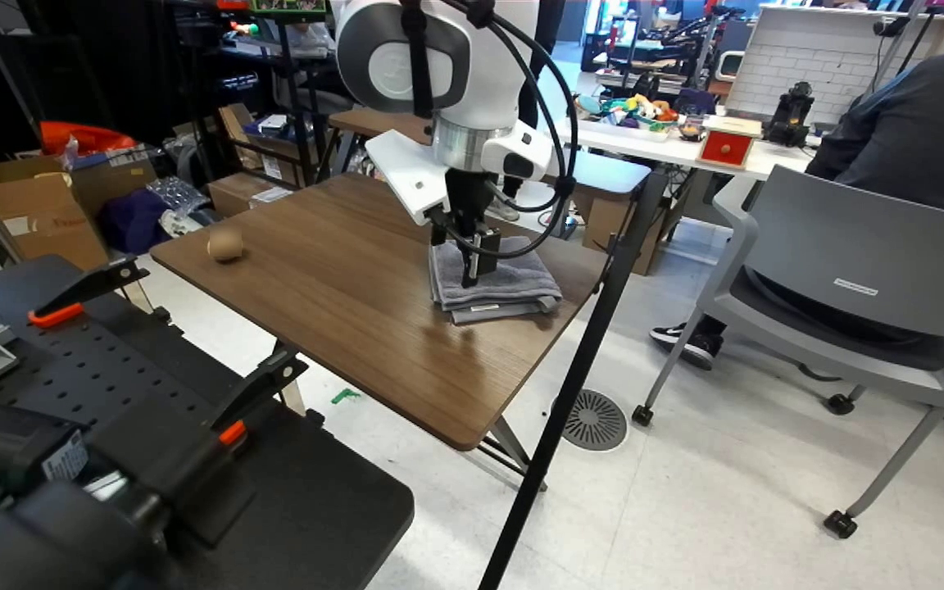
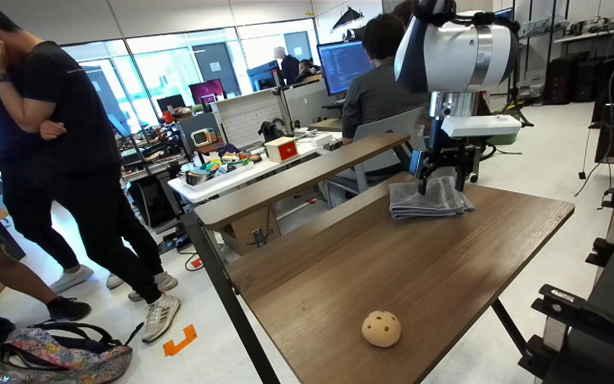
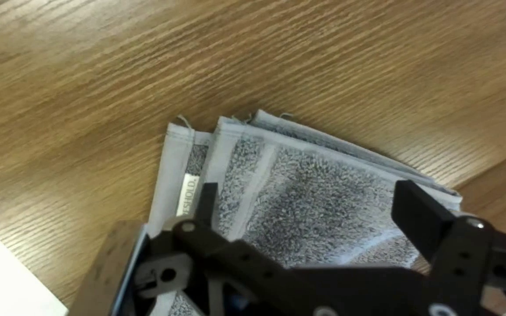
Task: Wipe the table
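Observation:
The brown wood-grain table (image 1: pixel 316 254) shows in both exterior views (image 2: pixel 328 277), and its top fills much of the wrist view (image 3: pixel 103 87). A folded grey towel (image 1: pixel 521 287) lies on it near one end, also seen in an exterior view (image 2: pixel 408 205) and in the wrist view (image 3: pixel 314 175). My gripper (image 1: pixel 476 270) points down over the towel, its two fingers apart, as an exterior view (image 2: pixel 441 188) and the wrist view (image 3: pixel 308 193) show. Nothing is held between the fingers. The fingertips are at or just above the towel; exact contact cannot be told.
A tan ball with dark holes (image 1: pixel 224 244) sits at the table's opposite end, also in an exterior view (image 2: pixel 381 328). A raised wooden shelf (image 2: pixel 307 178) runs along one side on a black post (image 1: pixel 587 352). A black workbench (image 1: pixel 308 492) with clamps stands alongside.

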